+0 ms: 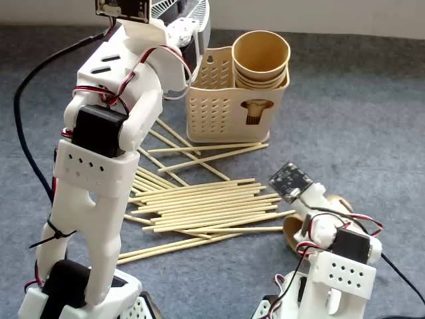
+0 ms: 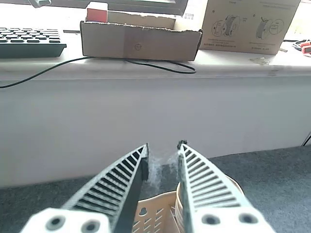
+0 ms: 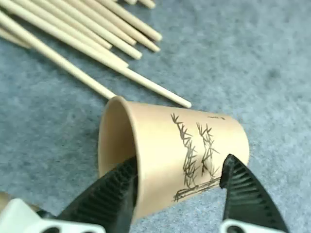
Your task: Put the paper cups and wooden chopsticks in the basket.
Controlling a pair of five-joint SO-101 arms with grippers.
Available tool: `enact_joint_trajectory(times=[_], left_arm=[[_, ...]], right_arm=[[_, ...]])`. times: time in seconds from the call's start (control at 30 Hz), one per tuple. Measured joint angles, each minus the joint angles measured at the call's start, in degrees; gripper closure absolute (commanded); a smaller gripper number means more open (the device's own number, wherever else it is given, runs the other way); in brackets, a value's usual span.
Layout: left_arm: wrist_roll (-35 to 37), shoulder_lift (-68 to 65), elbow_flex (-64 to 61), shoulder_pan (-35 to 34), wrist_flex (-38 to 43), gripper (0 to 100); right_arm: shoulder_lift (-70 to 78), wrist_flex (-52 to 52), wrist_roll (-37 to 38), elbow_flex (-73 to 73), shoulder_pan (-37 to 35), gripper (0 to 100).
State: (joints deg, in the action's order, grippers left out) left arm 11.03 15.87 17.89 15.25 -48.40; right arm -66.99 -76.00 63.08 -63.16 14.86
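The right end effector (image 3: 180, 165), open astride the tipped tan paper cup (image 3: 160, 141), may squash it when closing; the left end effector (image 2: 163, 145) is half-open, empty.

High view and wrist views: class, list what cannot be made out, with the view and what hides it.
High view: the right arm covers most of the tan paper cup on its side.
High view: the cream perforated plastic basket's wall hides its floor.
Left wrist view: the open left gripper and the frame edge cut off the basket.
Right wrist view: unclear whether the right gripper presses the cup.
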Motion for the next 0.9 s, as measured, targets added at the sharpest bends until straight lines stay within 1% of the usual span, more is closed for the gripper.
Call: enact_joint_trajectory(times=[0.07, 0.2, 0.37, 0.47, 0.6, 0.9], left_arm=[[0.0, 0.0, 0.0, 0.1, 0.0, 89], [0.0, 0.0, 0.0, 0.0, 0.0, 89], [0.0, 0.0, 0.0, 0.0, 0.0, 89], [0.0, 0.0, 0.0, 0.0, 0.0, 89], [0.0, 0.0, 0.0, 0.0, 0.0, 89], [0.0, 0.0, 0.0, 0.0, 0.0, 89]], right_arm=[[0.0, 0.7, 0.0, 0.0, 1.8, 84.0], [0.0, 1.5, 0.0, 0.0, 2.1, 99.5], [-0.7, 4.0, 0.2, 0.6, 2.6, 99.2], [-0.5, 3.9, -1.8, 3.0, 3.8, 99.2], [0.0, 3.7, -6.8, 9.0, 4.6, 99.2], [0.0, 3.6, -21.0, 23.4, 4.2, 99.2]])
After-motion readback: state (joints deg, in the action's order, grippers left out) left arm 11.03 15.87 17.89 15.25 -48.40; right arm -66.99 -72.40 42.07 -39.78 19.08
